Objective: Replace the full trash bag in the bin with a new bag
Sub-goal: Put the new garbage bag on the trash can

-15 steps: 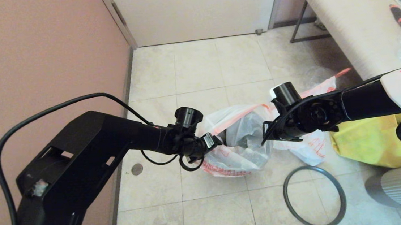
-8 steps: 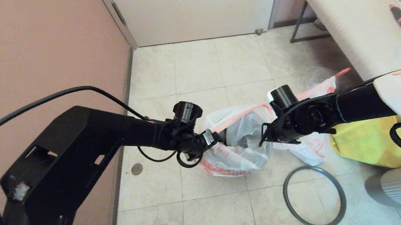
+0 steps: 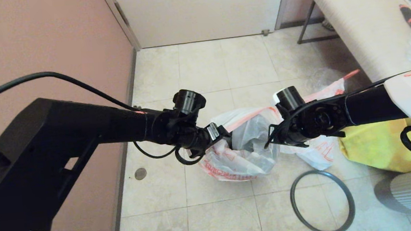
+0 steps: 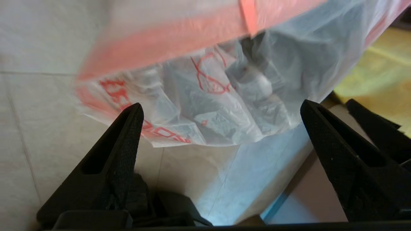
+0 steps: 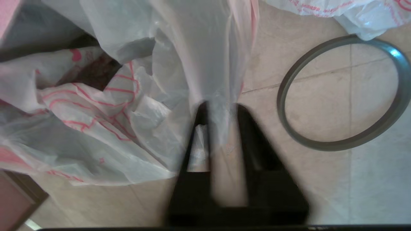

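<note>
Left to right. Left hand (image 3: pixel 226 139): black, fingers (image 4: pixel 125 138) ribbed and wedge-shaped, spread wide and gripping nothing; it hangs at the left side of the full bag (image 3: pixel 245 141), whose film lies just beyond the fingertips. The full bag is thin, crinkled, translucent white plastic with orange-red print and a pink-orange edge band, with trash inside, standing on the tiled floor (image 3: pixel 201 67). Right hand (image 3: pixel 271 136): at the bag's right side, fingers (image 5: pixel 250 141) slightly parted with a gathered fold of the full bag between them. Another bag (image 3: pixel 320 150), lumpy white film with the same print, lies on the floor behind the right arm, against a yellow tote (image 3: pixel 375 145). The hoop (image 3: pixel 323 202), a thin dark grey ring, lies flat on the tiles in front, apart from the bin. A padded cream bench (image 3: pixel 357 16) stands at far right.

Against the frame a second earlier, the left arm has risen and its hand has opened a little further; the right hand, then closed tight on the fold, has begun to part.
</note>
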Tool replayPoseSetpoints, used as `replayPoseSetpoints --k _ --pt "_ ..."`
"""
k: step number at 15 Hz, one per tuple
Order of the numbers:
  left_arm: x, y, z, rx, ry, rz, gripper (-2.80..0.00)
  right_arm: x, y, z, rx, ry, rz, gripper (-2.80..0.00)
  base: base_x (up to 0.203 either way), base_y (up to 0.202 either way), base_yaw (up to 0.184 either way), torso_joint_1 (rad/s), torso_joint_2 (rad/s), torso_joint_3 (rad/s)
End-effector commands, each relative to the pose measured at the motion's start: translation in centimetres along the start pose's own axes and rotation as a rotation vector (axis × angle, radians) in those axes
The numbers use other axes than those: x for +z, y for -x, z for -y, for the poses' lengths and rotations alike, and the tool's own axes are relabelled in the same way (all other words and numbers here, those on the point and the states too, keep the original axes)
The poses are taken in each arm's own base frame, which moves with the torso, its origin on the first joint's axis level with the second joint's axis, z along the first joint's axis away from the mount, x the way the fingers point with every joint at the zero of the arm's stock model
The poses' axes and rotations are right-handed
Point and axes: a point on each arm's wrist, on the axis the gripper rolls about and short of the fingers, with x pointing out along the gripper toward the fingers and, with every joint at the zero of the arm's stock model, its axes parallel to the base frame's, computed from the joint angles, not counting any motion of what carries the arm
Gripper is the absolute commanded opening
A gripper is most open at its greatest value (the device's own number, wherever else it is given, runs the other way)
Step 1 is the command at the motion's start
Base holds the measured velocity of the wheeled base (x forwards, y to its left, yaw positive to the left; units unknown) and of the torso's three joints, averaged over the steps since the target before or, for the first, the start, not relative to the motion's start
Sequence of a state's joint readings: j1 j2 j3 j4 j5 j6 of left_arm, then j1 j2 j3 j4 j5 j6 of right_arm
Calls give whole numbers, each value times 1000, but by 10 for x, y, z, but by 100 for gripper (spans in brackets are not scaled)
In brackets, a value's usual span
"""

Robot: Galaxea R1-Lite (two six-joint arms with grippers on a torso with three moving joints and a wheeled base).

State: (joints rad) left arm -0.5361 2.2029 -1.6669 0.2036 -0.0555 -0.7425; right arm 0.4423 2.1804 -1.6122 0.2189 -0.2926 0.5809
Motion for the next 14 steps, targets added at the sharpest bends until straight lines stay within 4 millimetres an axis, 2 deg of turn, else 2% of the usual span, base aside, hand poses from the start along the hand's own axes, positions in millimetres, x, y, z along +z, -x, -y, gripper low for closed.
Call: replayPoseSetpoints --k 1,3,6,11,12,14 --pt "10 13 3 -10 8 28 0 -2 -7 -3 -10 -22 -1 0 0 0 0 0 0 0" --pt "21 20 0 2 24 42 0 -7 -15 -3 -24 -19 -12 0 0 0 0 0 0 0" --pt "32 21 -8 13 42 65 0 -13 -30 -5 -34 -14 -27 0 0 0 0 0 0 0" --pt "33 13 -12 22 46 60 0 -20 -62 -11 -51 -17 -30 0 0 0 0 0 0 0" --pt "33 13 -12 26 47 65 0 -20 -68 -12 -59 -17 -24 -280 0 0 0 0 0 0" --pt "34 12 -12 33 47 74 0 -22 -75 -14 -61 -17 -22 -280 0 0 0 0 0 0"
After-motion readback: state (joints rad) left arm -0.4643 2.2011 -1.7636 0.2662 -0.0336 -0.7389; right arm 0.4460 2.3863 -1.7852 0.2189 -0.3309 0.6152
